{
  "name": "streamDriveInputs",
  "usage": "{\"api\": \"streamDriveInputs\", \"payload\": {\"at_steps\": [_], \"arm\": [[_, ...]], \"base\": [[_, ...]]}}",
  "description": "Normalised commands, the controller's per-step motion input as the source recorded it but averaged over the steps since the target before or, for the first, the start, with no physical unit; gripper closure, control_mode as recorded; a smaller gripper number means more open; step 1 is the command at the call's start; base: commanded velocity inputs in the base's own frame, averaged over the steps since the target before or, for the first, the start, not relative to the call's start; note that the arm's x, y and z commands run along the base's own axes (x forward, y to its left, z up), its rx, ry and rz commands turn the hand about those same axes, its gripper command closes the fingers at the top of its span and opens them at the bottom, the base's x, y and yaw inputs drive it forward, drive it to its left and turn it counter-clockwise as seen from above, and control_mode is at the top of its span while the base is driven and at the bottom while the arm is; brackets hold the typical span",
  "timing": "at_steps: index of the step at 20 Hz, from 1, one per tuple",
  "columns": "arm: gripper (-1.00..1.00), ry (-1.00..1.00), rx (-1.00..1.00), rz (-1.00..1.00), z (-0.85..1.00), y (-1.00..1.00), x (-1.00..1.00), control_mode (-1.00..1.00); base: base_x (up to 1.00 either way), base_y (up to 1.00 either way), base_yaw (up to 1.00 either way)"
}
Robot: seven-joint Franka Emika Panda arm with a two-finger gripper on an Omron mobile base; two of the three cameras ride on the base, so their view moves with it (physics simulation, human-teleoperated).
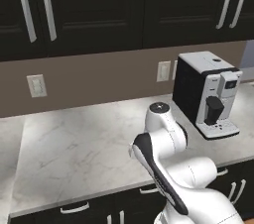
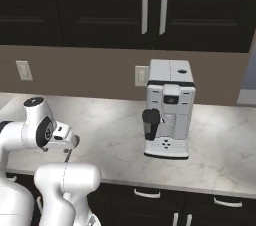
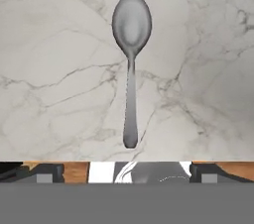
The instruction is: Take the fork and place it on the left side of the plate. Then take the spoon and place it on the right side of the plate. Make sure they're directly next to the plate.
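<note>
Pincer (image 3: 127, 171) wide open above the spoon (image 3: 130, 64), holding nothing.

We see the spoon lying flat on the marble desk (image 3: 59, 79) in the hand view, bowl at the top, its handle running straight down toward our 2 dark finger tips (image 3: 42, 172), which stand far apart and clear of it. From the base views, a coffee machine (image 1: 208, 94) stands on the desk by the wall, under dark cabinets (image 1: 99, 5).
</note>
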Motion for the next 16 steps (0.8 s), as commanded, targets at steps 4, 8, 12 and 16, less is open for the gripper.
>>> {"api": "streamDriveInputs", "payload": {"at_steps": [4,8,12,16], "arm": [[-1.0,0.0,0.0,0.0,-0.42,-0.03,0.44,-1.0],[-1.0,0.0,0.0,0.0,-0.36,-0.01,0.59,-1.0],[-1.0,0.0,0.0,0.0,-0.42,0.0,0.55,-1.0],[-1.0,0.0,0.0,0.0,-0.49,-0.03,0.28,-1.0]], "base": [[0.0,0.0,0.0],[0.0,0.0,0.0],[0.0,0.0,0.0],[0.0,0.0,0.0]]}}
